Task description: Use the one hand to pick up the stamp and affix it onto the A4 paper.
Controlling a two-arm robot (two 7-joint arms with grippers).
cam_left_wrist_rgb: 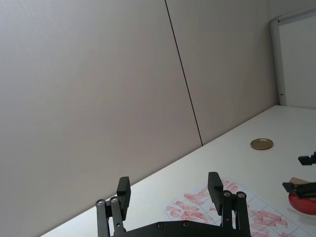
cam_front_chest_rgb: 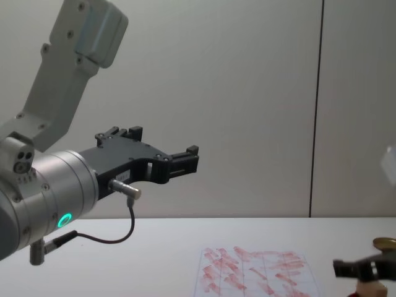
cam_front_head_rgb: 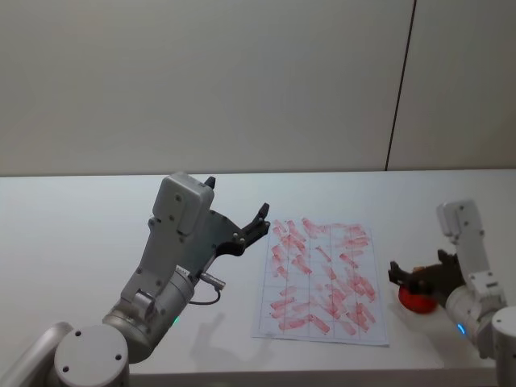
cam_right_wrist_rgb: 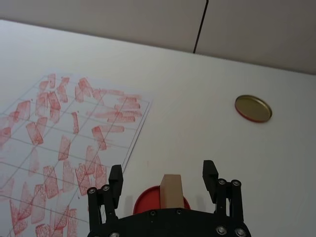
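The stamp point(cam_right_wrist_rgb: 171, 190), a small tan wooden block, stands upright on a red round pad point(cam_right_wrist_rgb: 143, 202) to the right of the A4 paper point(cam_front_head_rgb: 322, 278). My right gripper point(cam_right_wrist_rgb: 163, 173) is open and low over the pad. Its fingers straddle the stamp with a gap on each side. In the head view the right gripper point(cam_front_head_rgb: 415, 278) sits at the table's right, just above the red pad point(cam_front_head_rgb: 418, 301). My left gripper point(cam_front_head_rgb: 237, 197) is open and empty, held high above the table left of the paper. The sheet carries many slanted red marks.
A round brass-coloured disc point(cam_right_wrist_rgb: 253, 108) lies on the white table beyond the red pad, toward the back right. A grey wall runs behind the table. The left arm's black cable point(cam_front_chest_rgb: 127, 232) loops under its wrist.
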